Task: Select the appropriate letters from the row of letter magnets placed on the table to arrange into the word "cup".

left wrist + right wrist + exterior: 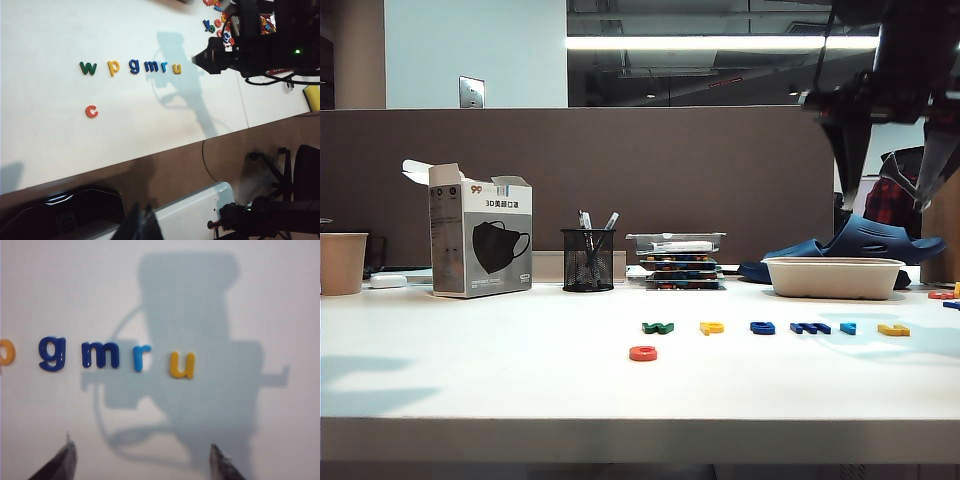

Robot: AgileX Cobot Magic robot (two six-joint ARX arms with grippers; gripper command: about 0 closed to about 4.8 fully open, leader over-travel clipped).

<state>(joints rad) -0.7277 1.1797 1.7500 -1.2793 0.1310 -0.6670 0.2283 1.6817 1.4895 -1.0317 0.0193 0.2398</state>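
Note:
The row of letter magnets lies on the white table (470, 370): green w (657, 327), yellow p (712, 327), dark blue g (762, 327), dark blue m (810, 327), light blue r (847, 328), yellow u (893, 329). A red c (643, 352) lies alone in front of the row, below the w. My right gripper (886, 205) hangs open high above the u (182, 365), nothing between its fingers (67, 460). My left gripper (142, 222) is off the table's front edge, its fingers together and empty; it does not show in the exterior view.
Along the back stand a paper cup (342, 262), a mask box (480, 240), a mesh pen cup (588, 260), stacked cases (680, 262), a beige tray (834, 277) and a blue slipper (880, 240). More loose letters (220, 22) lie at the far right.

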